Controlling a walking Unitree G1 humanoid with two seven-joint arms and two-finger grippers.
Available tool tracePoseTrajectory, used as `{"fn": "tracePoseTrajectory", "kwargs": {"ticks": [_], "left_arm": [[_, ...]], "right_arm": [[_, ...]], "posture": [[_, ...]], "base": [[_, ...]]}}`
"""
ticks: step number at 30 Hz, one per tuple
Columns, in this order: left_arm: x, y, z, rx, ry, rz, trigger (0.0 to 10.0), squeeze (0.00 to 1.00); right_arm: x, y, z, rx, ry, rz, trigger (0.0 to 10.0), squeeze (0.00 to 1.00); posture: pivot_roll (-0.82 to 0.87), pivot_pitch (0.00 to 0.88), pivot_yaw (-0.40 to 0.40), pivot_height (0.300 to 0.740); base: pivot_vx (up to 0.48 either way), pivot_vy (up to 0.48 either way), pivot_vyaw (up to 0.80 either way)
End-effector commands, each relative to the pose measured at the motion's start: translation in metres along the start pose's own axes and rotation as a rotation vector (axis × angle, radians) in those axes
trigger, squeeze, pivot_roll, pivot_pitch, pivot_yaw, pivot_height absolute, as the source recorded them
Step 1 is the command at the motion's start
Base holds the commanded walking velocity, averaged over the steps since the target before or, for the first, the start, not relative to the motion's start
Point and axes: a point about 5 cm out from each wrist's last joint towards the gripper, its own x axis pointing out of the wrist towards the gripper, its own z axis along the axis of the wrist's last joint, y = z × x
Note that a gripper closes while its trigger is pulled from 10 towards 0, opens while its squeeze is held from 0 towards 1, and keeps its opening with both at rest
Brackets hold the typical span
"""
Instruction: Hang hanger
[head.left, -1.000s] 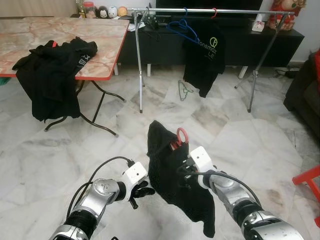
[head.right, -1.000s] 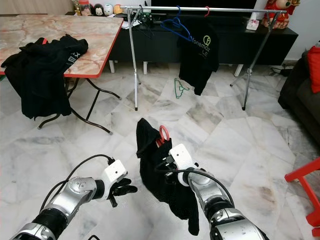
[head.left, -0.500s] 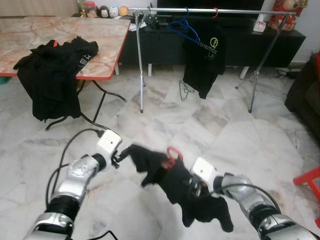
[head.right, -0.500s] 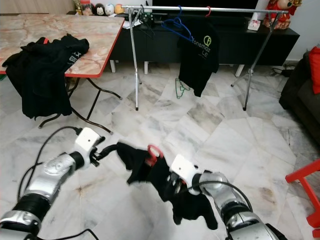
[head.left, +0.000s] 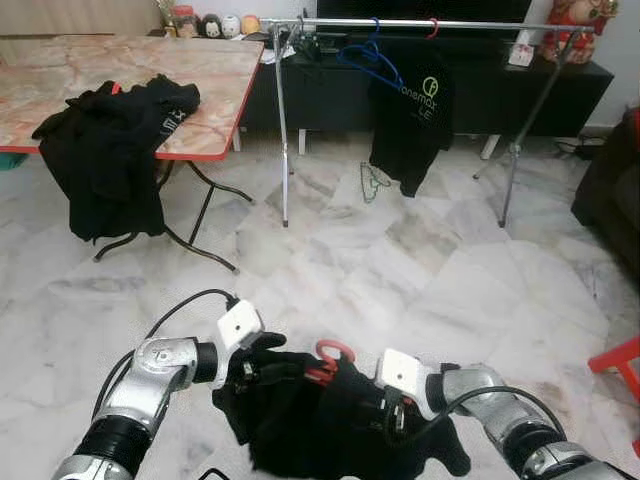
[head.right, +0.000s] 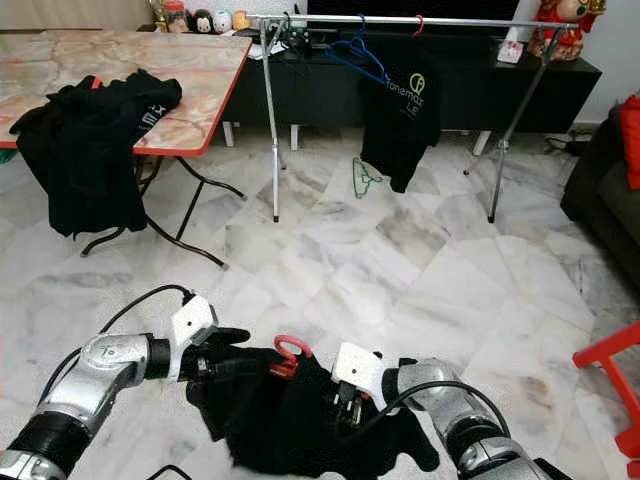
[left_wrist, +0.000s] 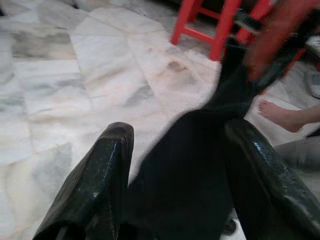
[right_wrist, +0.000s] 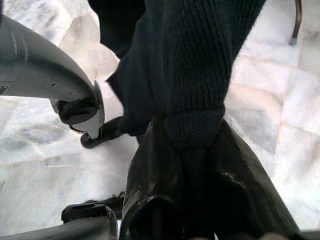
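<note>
Both arms moved since half-second ago. Left gripper (head.left: 262, 362) at 7 o'clock, right gripper (head.left: 385, 420) at 5, only the right pinching bunched black sweater (head.left: 320, 420); red hanger hook (head.left: 331, 353) pokes up.

black garment (head.left: 330, 425) lowered and bunched, left tool (head.left: 262, 362) now open at it, red hanger hook (head.left: 332, 352) lower

Two silver jointed arms, white wrist blocks, looping black cables, glossy black fingers (left_wrist: 95, 185) on each gripper
</note>
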Motion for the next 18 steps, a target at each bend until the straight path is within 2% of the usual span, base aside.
{"fn": "tracePoseTrajectory", "kwargs": {"ticks": [1, 12, 14, 17, 18], "left_arm": [[-0.001, 0.005, 0.004, 0.024, 0.004, 0.026, 10.0, 0.0], [-0.001, -0.007, -0.001, -0.054, 0.003, -0.115, 10.0, 0.0], [0.0, -0.015, -0.005, -0.068, 0.024, -0.184, 10.0, 0.0], [0.003, -0.016, -0.009, -0.053, 0.045, -0.179, 10.0, 0.0], [0.007, -0.016, -0.008, -0.051, 0.034, -0.166, 10.0, 0.36]], "right_arm": [[0.0, -0.002, 0.008, -0.047, -0.035, 0.006, 0.0, 0.0], [-0.002, -0.004, 0.011, -0.069, -0.052, 0.021, 0.0, 0.0], [-0.003, -0.004, 0.011, -0.073, -0.051, 0.019, 0.0, 0.0], [-0.002, -0.004, 0.012, -0.075, -0.051, 0.018, 0.0, 0.0], [-0.001, -0.005, 0.013, -0.077, -0.056, 0.019, 0.0, 0.0]], "posture": [[-0.07, 0.0, -0.044, 0.74], [-0.08, 0.0, -0.047, 0.74], [-0.08, 0.0, -0.047, 0.74], [-0.08, 0.0, -0.047, 0.74], [-0.08, 0.0, -0.047, 0.74]], "base": [[0.0, 0.0, 0.0], [0.0, 0.0, 0.0], [0.0, 0.0, 0.0], [0.0, 0.0, 0.0], [0.0, 0.0, 0.0]]}}
